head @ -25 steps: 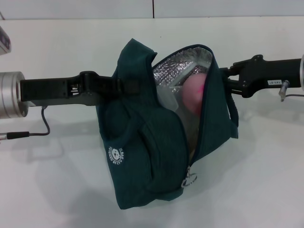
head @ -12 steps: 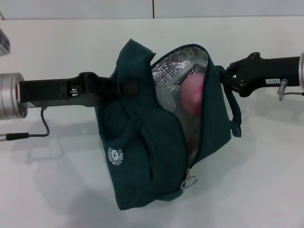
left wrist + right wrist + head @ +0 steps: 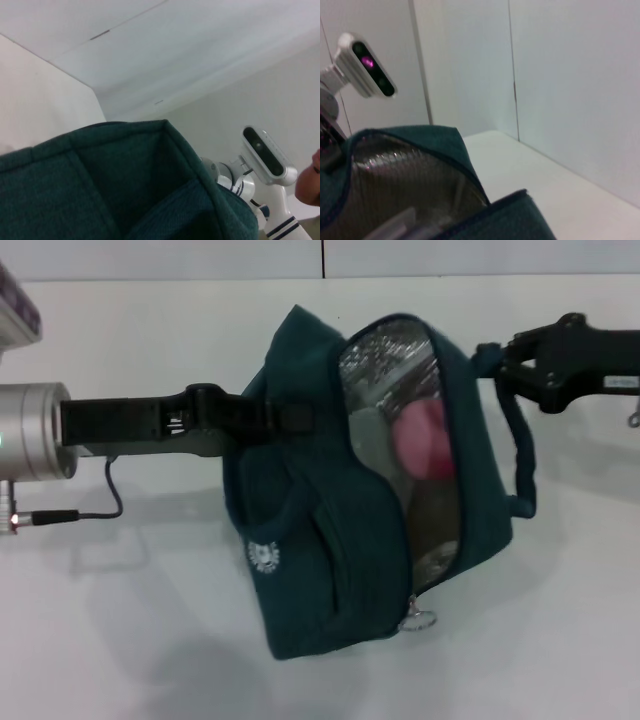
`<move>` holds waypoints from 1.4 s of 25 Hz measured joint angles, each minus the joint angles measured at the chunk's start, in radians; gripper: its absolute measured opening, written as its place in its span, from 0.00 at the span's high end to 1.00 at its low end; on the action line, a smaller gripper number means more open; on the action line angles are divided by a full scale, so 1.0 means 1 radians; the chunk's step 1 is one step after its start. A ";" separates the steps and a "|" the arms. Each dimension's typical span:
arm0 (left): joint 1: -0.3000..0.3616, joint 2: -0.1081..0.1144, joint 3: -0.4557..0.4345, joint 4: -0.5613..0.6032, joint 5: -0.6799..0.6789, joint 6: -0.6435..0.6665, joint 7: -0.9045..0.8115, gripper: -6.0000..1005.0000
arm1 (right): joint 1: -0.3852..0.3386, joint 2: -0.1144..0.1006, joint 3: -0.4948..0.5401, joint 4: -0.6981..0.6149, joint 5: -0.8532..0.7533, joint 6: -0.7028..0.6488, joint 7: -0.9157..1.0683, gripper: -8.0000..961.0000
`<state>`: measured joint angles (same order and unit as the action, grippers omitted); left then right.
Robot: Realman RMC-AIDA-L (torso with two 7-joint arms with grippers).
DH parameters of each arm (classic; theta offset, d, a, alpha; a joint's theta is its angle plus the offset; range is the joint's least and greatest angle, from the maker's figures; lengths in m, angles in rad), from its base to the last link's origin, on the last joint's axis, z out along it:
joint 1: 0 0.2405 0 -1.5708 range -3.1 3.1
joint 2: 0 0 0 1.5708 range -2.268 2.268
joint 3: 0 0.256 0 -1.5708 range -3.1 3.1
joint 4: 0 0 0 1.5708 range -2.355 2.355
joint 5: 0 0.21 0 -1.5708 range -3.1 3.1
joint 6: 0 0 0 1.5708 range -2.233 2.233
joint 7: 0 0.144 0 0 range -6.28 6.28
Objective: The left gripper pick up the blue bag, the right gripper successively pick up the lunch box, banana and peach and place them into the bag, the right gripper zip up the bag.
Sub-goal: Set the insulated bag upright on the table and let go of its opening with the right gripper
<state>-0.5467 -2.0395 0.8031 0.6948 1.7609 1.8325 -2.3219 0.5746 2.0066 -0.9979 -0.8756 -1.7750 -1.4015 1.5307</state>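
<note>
The blue bag [image 3: 340, 540] hangs above the white table [image 3: 150, 640], held from both sides. The left gripper [image 3: 285, 420] is clamped on the bag's left upper edge; the right gripper [image 3: 490, 362] is closed on the handle at the right. The peach [image 3: 420, 440] shows inside the open mouth against the foil lining [image 3: 385, 360]; the zipper ring [image 3: 418, 620] dangles at the near end

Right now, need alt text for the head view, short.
A dark teal-blue fabric lunch bag hangs unzipped above a white table, held between the left gripper on one handle and the right gripper on the other. A round pink peach shows inside against silver foil lining.
</note>
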 joint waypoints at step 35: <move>-0.098 -0.046 0.013 -0.232 0.063 -0.258 0.060 0.94 | 0.022 -0.031 0.227 0.082 -0.013 -0.117 0.045 0.87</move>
<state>-0.6446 -2.0858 0.8162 0.4625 1.8236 1.5749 -2.2621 0.5970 1.9757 -0.7712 -0.7938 -1.7881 -1.5185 1.5754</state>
